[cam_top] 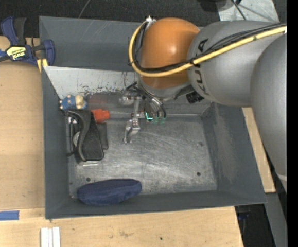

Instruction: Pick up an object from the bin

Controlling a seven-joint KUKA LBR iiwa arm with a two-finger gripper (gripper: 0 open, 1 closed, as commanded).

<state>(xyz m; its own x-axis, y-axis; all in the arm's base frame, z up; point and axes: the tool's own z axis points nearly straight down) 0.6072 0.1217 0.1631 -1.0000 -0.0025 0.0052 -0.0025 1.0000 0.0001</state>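
Grey metal bin [185,161], mostly bare floor, with just a handful of bits pushed to the left side and the front. The arm [241,60] comes in from the right with its orange cover [167,48] sitting over the back wall. The pincer [132,130] hangs below that, low over a bare patch of floor near the back, about mid-width. Honestly can't tell whether the pincer is open or closed from this angle, it's a tangle of metal down there, but I see nothing in it.

Closest candidate is the small red piece [101,115], just to the pincer's left near the back wall. In front of that lies a black stapler-like tool [91,140] with a metal loop along its left side, near the pincer but not touching it. A small blue and yellow toy [72,103] sits in the back left corner. A dark blue fabric lump [109,191] lies along the front wall, well apart from everything else.

Progress-wise, I'd call this early. The arm is down in the bin, but nothing is grabbed or lifted, and all four things are lying on the floor. Left to do, as I read it: line up over one of them (the red piece or the black tool look like the shortest trip), close on it, and bring it up clear of the bin walls.
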